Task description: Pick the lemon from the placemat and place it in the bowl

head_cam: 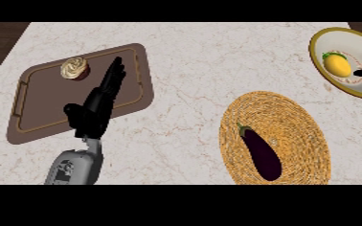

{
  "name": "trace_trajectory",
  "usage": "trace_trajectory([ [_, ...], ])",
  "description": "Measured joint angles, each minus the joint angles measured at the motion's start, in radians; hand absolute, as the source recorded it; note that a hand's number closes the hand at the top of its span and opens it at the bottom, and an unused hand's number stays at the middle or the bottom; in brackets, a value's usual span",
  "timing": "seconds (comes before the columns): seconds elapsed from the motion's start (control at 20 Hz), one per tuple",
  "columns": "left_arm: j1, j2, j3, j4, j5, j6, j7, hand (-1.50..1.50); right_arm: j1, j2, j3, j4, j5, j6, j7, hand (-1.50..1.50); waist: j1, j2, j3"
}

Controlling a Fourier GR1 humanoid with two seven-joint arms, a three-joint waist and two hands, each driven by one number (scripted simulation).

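Lemon sits in the bowl, far right of my left hand.
I have that hand's fingers straight and pressed together, holding nothing, over the tray beside the cupcake. The placemat, between hand and bowl, carries only an eggplant. My right hand is almost out of view.

Lemon yellow; bowl olive-rimmed; placemat woven golden; eggplant dark purple; tray brown; left hand black
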Motion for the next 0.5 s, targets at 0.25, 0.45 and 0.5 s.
trace_trajectory([
  [0.25, 0.019, 0.002, -0.003, 0.005, 0.002, -0.002, -0.013, 0.0, -0.035, -0.043, -0.072, 0.043, -0.067, 0.058, 0.01, -1.5, -0.004, -0.002, -0.001],
  [0.45, 0.001, 0.001, 0.002, 0.016, 0.009, 0.001, -0.007, 0.0, -0.042, -0.094, -0.111, 0.075, -0.105, 0.128, 0.047, -1.5, -0.008, -0.001, -0.001],
  [0.5, -0.005, 0.002, 0.003, 0.021, 0.01, -0.001, -0.01, 0.0, -0.042, -0.102, -0.121, 0.081, -0.114, 0.139, 0.057, -1.5, -0.008, 0.0, -0.001],
])
